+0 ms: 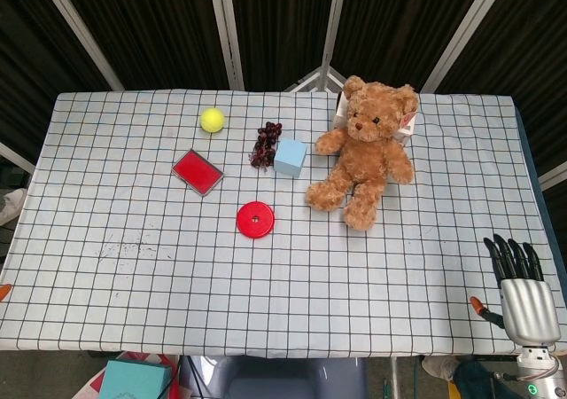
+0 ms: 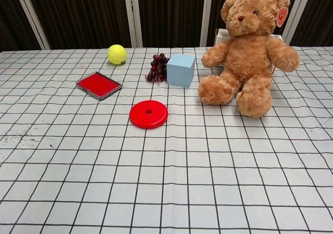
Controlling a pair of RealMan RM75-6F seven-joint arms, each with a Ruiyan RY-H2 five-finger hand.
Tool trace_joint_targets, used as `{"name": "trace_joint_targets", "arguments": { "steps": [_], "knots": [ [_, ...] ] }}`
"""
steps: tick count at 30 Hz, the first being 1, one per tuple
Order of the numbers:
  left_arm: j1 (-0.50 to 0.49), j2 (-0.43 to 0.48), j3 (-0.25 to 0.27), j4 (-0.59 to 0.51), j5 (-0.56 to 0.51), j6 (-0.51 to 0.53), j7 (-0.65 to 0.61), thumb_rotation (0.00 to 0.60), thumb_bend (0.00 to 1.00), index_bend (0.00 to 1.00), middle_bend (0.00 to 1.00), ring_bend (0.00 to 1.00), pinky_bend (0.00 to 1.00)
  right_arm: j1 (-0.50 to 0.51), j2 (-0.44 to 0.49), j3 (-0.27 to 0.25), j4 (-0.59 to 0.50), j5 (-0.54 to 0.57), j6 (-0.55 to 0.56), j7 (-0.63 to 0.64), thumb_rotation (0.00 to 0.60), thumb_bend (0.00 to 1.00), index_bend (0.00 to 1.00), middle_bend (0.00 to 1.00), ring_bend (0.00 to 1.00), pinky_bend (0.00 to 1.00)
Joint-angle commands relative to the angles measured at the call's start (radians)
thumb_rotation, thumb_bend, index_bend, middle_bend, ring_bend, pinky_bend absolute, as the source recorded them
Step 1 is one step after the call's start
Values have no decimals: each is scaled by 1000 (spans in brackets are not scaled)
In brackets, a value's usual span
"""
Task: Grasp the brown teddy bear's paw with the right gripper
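The brown teddy bear (image 1: pixel 368 148) sits upright at the back right of the checkered table (image 1: pixel 142 275), leaning against a white box (image 1: pixel 340 106). Its paws (image 1: pixel 328 143) stick out to both sides and its feet (image 1: pixel 361 216) point forward. The chest view shows the bear (image 2: pixel 248 52) at the upper right. My right hand (image 1: pixel 523 288) hangs at the lower right of the head view, over the table's right end, well short of the bear. Its dark fingers (image 1: pixel 512 257) are straight and spread, holding nothing. Only the thumb tip of my left hand shows, at the left edge of the head view.
Left of the bear stand a light blue cube (image 1: pixel 290 157) and a bunch of dark grapes (image 1: pixel 265 144). A yellow ball (image 1: pixel 212 120), a red flat case (image 1: pixel 198 171) and a red disc (image 1: pixel 255 219) lie further left. A teal box (image 1: pixel 135 380) sits below the table's front edge.
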Motion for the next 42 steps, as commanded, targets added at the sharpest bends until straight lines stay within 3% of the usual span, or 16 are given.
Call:
{"name": "trace_joint_targets", "arguments": {
  "steps": [1,10,15,25,32,42],
  "knots": [
    [2,-2,7,-2,22,10,8,600,204,258,130,58,192,-2,-1,3,0,10,-1,0,600,183,24,73,54,0],
    [-4,-6,6,-1,24,7,20,600,204,258,130,59,192,2,-29,21,-10,57,-20,48,600,182,24,73,54,0],
    [-5,-6,-1,0,2,-1,20,600,204,258,130,59,192,34,-32,45,-75,109,-107,246,600,183,25,73,56,0],
    [-18,-8,-11,2,-32,-32,29,600,204,258,130,59,192,226,-40,215,-35,332,-419,492,600,182,64,73,60,0],
    [-16,-8,-15,0,-46,-29,37,600,204,258,129,59,192,379,-103,328,109,562,-667,590,600,183,66,72,60,0],
    [-14,-6,-30,8,-78,-29,30,600,204,258,130,58,192,539,-252,383,388,745,-770,517,600,182,80,78,60,0]
  ]
}}
